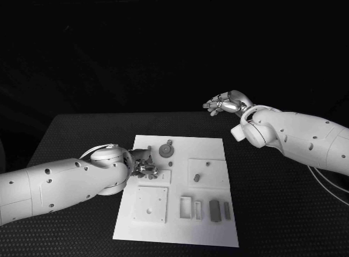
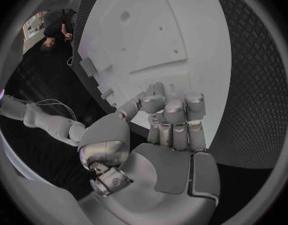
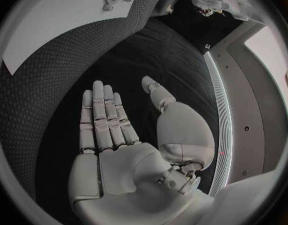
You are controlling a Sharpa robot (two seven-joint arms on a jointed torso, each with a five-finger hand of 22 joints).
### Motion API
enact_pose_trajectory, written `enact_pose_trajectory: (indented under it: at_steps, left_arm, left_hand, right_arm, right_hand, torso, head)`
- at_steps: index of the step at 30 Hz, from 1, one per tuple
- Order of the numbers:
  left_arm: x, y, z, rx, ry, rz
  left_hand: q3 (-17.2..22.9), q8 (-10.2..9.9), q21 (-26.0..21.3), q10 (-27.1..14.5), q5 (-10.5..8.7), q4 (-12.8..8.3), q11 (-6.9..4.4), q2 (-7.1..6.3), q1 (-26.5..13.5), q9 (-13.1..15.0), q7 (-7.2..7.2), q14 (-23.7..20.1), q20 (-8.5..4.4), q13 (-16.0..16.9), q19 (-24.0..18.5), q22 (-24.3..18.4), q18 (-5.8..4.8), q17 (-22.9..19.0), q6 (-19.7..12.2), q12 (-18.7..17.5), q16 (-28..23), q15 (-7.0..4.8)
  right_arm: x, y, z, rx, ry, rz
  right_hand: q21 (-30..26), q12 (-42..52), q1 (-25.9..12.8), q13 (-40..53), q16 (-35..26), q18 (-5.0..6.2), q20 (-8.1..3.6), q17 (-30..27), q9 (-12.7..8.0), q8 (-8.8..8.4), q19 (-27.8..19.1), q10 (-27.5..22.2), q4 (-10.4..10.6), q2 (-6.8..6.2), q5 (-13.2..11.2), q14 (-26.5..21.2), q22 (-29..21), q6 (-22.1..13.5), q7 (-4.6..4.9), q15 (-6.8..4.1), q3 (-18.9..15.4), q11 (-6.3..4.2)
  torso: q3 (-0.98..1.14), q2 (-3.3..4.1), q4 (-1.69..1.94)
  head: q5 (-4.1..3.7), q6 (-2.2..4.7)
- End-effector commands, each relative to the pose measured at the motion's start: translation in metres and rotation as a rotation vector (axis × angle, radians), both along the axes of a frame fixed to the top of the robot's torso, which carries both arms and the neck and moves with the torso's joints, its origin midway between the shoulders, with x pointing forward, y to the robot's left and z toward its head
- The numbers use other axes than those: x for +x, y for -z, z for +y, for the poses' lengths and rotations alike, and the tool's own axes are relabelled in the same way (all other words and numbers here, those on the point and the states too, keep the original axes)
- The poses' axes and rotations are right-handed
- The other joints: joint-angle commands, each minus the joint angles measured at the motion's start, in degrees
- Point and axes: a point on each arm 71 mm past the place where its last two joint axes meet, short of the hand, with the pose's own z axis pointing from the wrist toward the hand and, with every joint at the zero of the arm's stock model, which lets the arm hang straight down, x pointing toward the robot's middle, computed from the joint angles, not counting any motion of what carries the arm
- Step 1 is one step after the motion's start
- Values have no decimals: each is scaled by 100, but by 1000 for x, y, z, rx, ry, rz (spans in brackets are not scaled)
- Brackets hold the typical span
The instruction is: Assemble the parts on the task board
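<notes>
Small grey parts (image 1: pixel 214 211) are still being left loose on the white rectangular task board (image 1: pixel 213 147) mid-counter, the left robot hand (image 1: pixel 144 167) being curled over it, apparently holding something, the right robot hand (image 3: pixel 128 135) being held spread beyond it

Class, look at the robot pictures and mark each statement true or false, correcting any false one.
1. The right hand holds a part. False: it is open and holds nothing.
2. The left hand is over the board. True.
3. The right hand is above the board. False: it is off the board, over the black table.
4. The board lies on the table. True.
</notes>
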Motion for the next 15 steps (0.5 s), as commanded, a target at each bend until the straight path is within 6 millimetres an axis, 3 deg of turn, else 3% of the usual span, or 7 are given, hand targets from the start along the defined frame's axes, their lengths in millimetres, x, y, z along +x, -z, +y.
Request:
enact_pose_trajectory:
  at_steps: [1,10,15]
  left_arm:
    - [1,-2,-1,-38,-16,-34]
    - [0,-4,1,-55,-33,-50]
    - [-2,-3,3,-63,-43,-46]
  left_hand:
    - [33,26,32,-103,-35,18,-96,93,-9,2,-334,147,-554,-11,-37,90,80,-14,660,29,29,-169]
    - [39,29,33,-116,-115,38,-95,103,-33,-11,-332,139,-555,-25,-43,88,84,-33,645,39,32,-173]
    - [71,15,39,-127,-473,64,-85,97,-25,-39,-321,131,-560,-58,-52,88,95,-69,597,58,43,-185]
  right_arm:
    - [0,1,1,3,-14,4]
    - [-1,3,0,4,-12,9]
    - [-1,3,0,4,-12,10]
  right_hand:
    - [-37,-37,-47,-11,-29,-80,5,-5,-7,38,-35,47,4,-5,39,-7,6,-14,31,33,-18,-2]
    - [-41,-39,-61,-20,-30,-79,6,-9,-11,40,-37,50,7,1,54,-7,12,-14,31,33,-18,-2]
    - [-44,-40,-69,-26,-31,-79,7,-11,-14,41,-37,52,7,2,65,-8,16,-15,31,34,-19,-2]
  torso:
    - [2,1,8]
    - [8,1,9]
    - [4,0,6]
  head:
    - [-7,-4]
    - [18,-22]
    - [22,-26]
